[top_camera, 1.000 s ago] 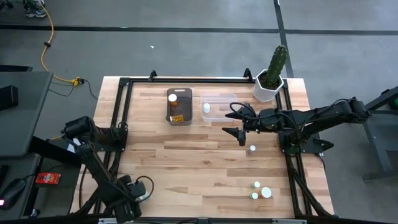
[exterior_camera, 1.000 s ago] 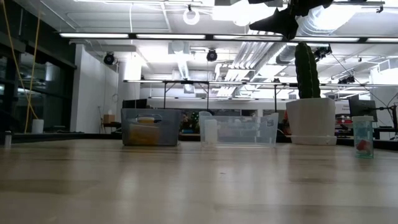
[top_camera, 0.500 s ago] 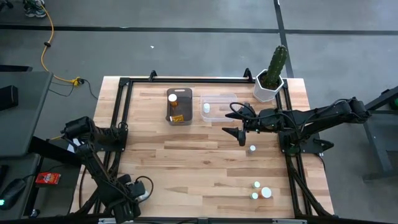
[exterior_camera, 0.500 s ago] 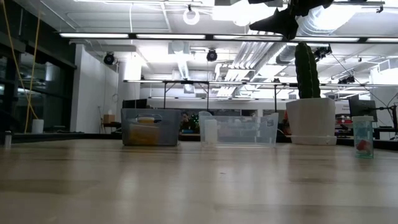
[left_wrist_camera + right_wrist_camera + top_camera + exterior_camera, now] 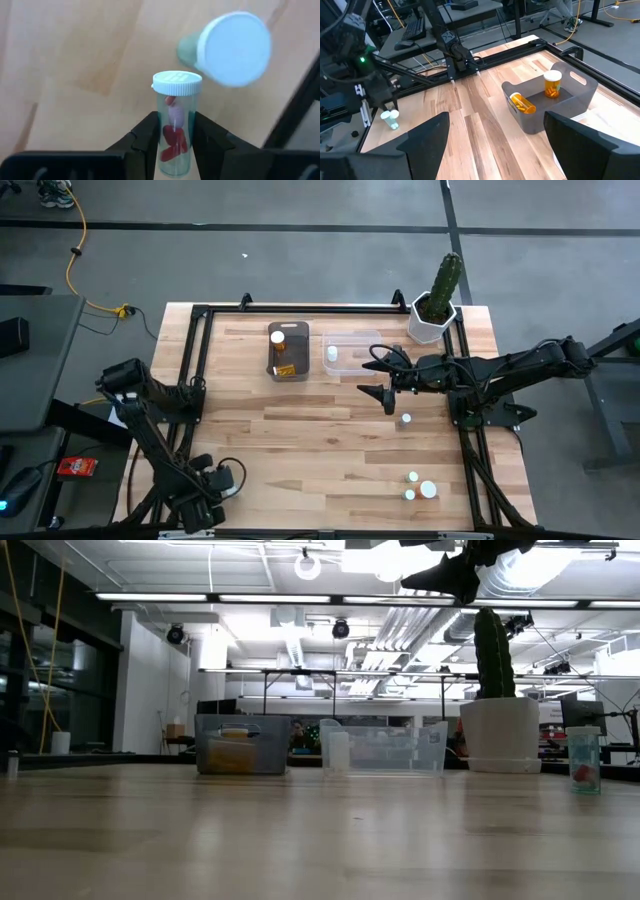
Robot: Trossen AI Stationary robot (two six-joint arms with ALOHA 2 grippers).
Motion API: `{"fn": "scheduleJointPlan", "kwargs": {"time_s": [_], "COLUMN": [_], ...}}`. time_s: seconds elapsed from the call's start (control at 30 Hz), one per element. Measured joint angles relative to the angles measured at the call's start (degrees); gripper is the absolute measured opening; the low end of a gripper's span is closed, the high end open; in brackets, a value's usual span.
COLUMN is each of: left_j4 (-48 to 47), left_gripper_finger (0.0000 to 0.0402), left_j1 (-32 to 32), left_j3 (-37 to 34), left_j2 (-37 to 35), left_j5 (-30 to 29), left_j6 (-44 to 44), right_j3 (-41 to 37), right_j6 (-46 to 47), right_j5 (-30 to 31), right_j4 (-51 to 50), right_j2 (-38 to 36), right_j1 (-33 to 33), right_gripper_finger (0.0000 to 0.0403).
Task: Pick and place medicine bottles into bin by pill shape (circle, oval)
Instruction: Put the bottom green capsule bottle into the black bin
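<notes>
- Your left gripper [image 5: 176, 127], at the front-left corner of the table [image 5: 320, 440], has its two dark fingers pressed flat against both sides of a clear bottle [image 5: 175, 106]. It looks clamped on the bottle, low on the body.
- The wall is smooth, hard plastic and round, so the flat pads probably meet it along narrow lines only. If you lift fast, it could spin or slide down out of the grip.
- A second bottle [image 5: 230, 49], pale green with a broad white cap, sits just beside the held one. Swing sideways before you rise and you could knock it off the table edge, which is near.
- The held bottle has a ribbed white screw cap, and red and pale pink pills show through the wall. They look elongated, though I cannot be sure, so check the shape before you choose a bin.
- The dark grey bin [image 5: 288, 352] holds amber bottles. The clear bin [image 5: 352, 352] beside it holds one white bottle. Both stand at the far side, well apart from your left gripper, so the carry is long.
- Your right gripper [image 5: 386, 394] hangs over the table near the clear bin, fingers spread wide and holding nothing. A small white-capped bottle [image 5: 405, 419] stands near it. Crossing toward the clear bin risks a brush with that arm.
- The cactus pot [image 5: 432, 318] stands at the far right corner, out of your path.
</notes>
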Motion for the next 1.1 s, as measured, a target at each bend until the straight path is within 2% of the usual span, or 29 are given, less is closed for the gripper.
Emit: {"fn": "scheduleJointPlan", "kwargs": {"time_s": [0.17, 0.3, 0.4, 0.5, 0.6, 0.7, 0.8, 0.9, 0.97, 1.03, 1.1], "left_j4": [-4.20, -11.46, -17.56, -20.62, -19.12, -13.69, -4.63, 7.47, 16.25, 25.08, 32.37], "left_gripper_finger": [0.0090, 0.0090, 0.0090, 0.0090, 0.0090, 0.0090, 0.0090, 0.0090, 0.0090, 0.0090, 0.0090], "left_j1": [-0.25, -0.10, 1.04, 3.67, 7.25, 12.19, 18.25, 24.99, 29.80, 34.46, 39.09], "left_j3": [0.04, 0.05, 0.07, 0.07, 0.12, 0.15, 0.17, 0.22, 0.22, 0.22, 0.22], "left_j2": [-7.03, -14.15, -19.28, -24.06, -28.28, -32.01, -34.78, -36.29, -36.58, -36.49, -35.77], "left_j5": [-0.25, -1.01, -5.34, -15.68, -29.77, -43.31, -49.93, -48.11, -41.40, -32.18, -23.43], "left_j6": [4.73, 7.28, 7.29, 7.60, 10.70, 17.19, 28.59, 44.25, 56.51, 67.55, 75.27], "right_j3": [0.00, 0.00, 0.00, 0.00, 0.00, 0.00, 0.00, 0.00, 0.00, 0.00, 0.00], "right_j6": [0.00, -0.01, 0.00, 0.02, 0.10, 0.07, 0.04, 0.02, 0.02, 0.00, -0.20], "right_j5": [0.02, 0.00, 0.00, 0.00, 0.00, 0.00, 0.00, 0.00, 0.00, -0.04, -0.55], "right_j4": [0.00, 0.00, -0.02, -0.01, 0.01, 0.04, 0.10, 0.13, 0.34, 0.62, 1.15], "right_j2": [0.00, 0.00, 0.00, 0.00, 0.00, 0.00, 0.00, 0.00, 0.04, 0.09, 0.09], "right_j1": [0.00, 0.00, 0.00, 0.00, 0.00, 0.00, 0.00, 0.00, 0.00, 0.00, 0.00], "right_gripper_finger": [0.0317, 0.0317, 0.0317, 0.0317, 0.0317, 0.0317, 0.0317, 0.0317, 0.0317, 0.0317, 0.0317]}}
